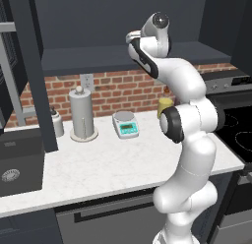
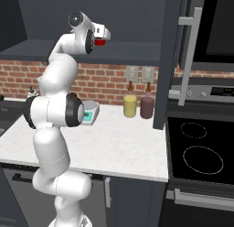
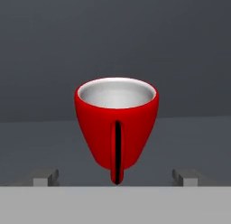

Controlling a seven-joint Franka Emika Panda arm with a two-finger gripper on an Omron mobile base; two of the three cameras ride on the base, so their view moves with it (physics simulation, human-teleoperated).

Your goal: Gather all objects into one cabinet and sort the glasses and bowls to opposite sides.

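Note:
A bright red cup point(image 3: 116, 126) with a white inside stands upright on the dark floor of the open cabinet point(image 3: 54, 47). Its thin handle points straight at the hand. My gripper point(image 3: 115, 177) is open, and its two fingertips point(image 3: 45, 175) sit wide apart on either side of the cup's base without touching it. From the right base view the cup point(image 2: 102, 41) peeks out red just past the raised hand, at the cabinet's lower edge point(image 2: 132, 50). The cabinet door point(image 2: 172, 61) with its light bar handle point(image 2: 188, 56) hangs open to the right.
On the white counter point(image 1: 113, 164) stand a paper towel holder point(image 1: 82, 112), a kitchen scale point(image 1: 125, 124) and a small bottle point(image 1: 56, 122). A yellow canister point(image 2: 130, 105) and a maroon one point(image 2: 147, 107) sit by the brick wall. A sink point(image 1: 17, 162) lies left, a black stovetop point(image 2: 201, 153) right.

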